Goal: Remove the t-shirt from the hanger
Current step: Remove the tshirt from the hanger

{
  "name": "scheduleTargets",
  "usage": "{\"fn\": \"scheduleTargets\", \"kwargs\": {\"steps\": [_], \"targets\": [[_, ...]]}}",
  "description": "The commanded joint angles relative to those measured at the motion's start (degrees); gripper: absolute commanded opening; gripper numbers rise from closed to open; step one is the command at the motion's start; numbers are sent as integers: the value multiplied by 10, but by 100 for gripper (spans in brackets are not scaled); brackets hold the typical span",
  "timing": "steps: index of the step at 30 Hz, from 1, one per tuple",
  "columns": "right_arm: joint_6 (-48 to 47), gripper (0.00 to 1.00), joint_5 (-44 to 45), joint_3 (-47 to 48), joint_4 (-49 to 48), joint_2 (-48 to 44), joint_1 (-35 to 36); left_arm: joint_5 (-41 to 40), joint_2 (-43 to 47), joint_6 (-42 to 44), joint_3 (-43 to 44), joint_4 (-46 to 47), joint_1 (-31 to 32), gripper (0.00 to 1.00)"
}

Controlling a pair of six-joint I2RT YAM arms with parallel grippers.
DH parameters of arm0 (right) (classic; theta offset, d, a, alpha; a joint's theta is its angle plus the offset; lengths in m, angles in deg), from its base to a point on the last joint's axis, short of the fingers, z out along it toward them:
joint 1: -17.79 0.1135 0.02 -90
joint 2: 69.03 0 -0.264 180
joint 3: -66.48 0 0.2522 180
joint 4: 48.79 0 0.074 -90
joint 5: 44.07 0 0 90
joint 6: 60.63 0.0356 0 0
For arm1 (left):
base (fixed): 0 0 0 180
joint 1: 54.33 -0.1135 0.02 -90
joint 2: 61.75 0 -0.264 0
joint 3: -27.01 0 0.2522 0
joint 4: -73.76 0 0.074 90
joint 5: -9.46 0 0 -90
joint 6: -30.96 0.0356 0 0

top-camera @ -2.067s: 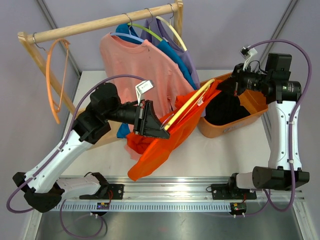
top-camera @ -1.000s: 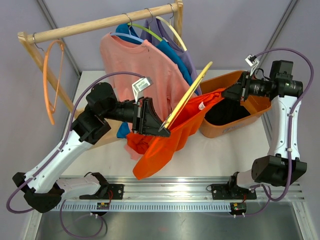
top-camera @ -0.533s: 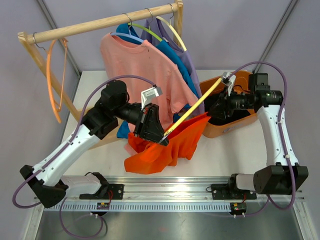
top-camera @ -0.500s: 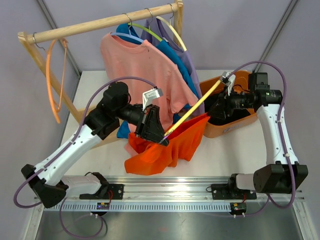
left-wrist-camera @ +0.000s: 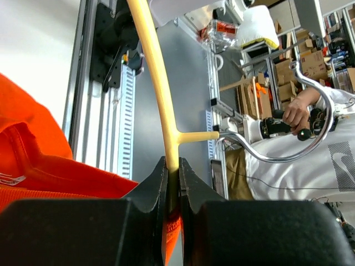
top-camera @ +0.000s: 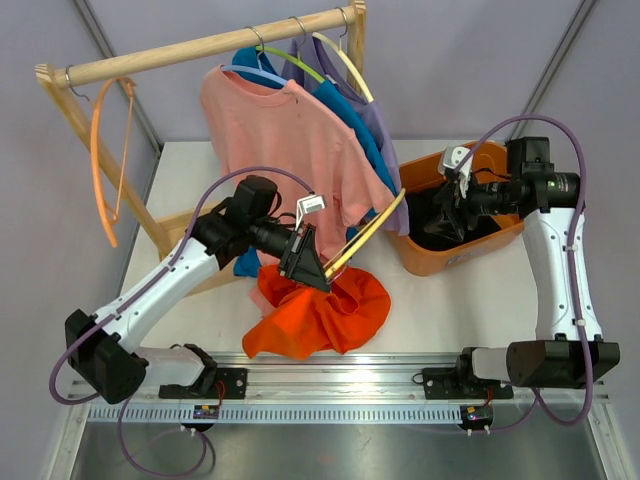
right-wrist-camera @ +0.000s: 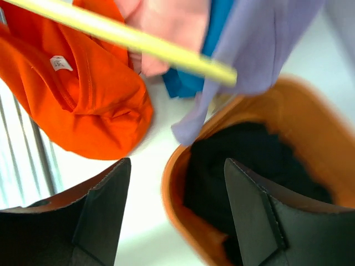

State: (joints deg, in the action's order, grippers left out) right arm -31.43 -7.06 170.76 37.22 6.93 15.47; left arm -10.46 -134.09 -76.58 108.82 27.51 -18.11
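Note:
The orange t-shirt lies in a heap on the table's front middle, just below my left gripper. That gripper is shut on the yellow hanger, whose bare bar slants up to the right. In the left wrist view the hanger runs up from between the fingers, its metal hook off to the right, and a strip of orange t-shirt shows under it. My right gripper stands open over the basket with nothing held. Its wrist view shows gripper, hanger and t-shirt.
An orange basket holding a black garment sits at the right. The wooden rack at the back carries a pink shirt, blue and purple garments, and an empty orange hanger at the left.
My right gripper opened, let go of the orange t-shirt and drew back over the basket. The shirt dropped into a heap. The left arm lowered the yellow hanger.

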Motion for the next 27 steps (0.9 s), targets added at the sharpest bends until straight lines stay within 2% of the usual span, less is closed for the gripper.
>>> {"fn": "scheduleTargets", "kwargs": {"steps": [1, 2, 6, 11, 16, 23, 24, 27], "targets": [[-223, 76, -92, 48, 217, -10, 16, -2, -19, 86, 32, -68, -5, 0], [-242, 77, -96, 46, 216, -15, 21, 2, -28, 94, 34, -74, -5, 0], [-285, 80, -89, 47, 215, -28, 124, 14, -49, 115, 58, -111, -5, 0], [-257, 83, -56, 84, 198, 5, 247, 38, -70, 129, 77, -136, -5, 0], [-224, 79, 6, 72, 114, 31, 326, 55, -62, 94, 71, -92, -5, 0], [-219, 56, 61, 52, 91, 60, 374, 62, -47, 69, 65, -60, -9, 0], [-213, 47, 68, 48, 68, 58, 377, 65, -46, 65, 64, -53, -11, 0], [-193, 32, 87, 54, 53, 66, 383, 63, -41, 51, 66, -38, -16, 0]]}}
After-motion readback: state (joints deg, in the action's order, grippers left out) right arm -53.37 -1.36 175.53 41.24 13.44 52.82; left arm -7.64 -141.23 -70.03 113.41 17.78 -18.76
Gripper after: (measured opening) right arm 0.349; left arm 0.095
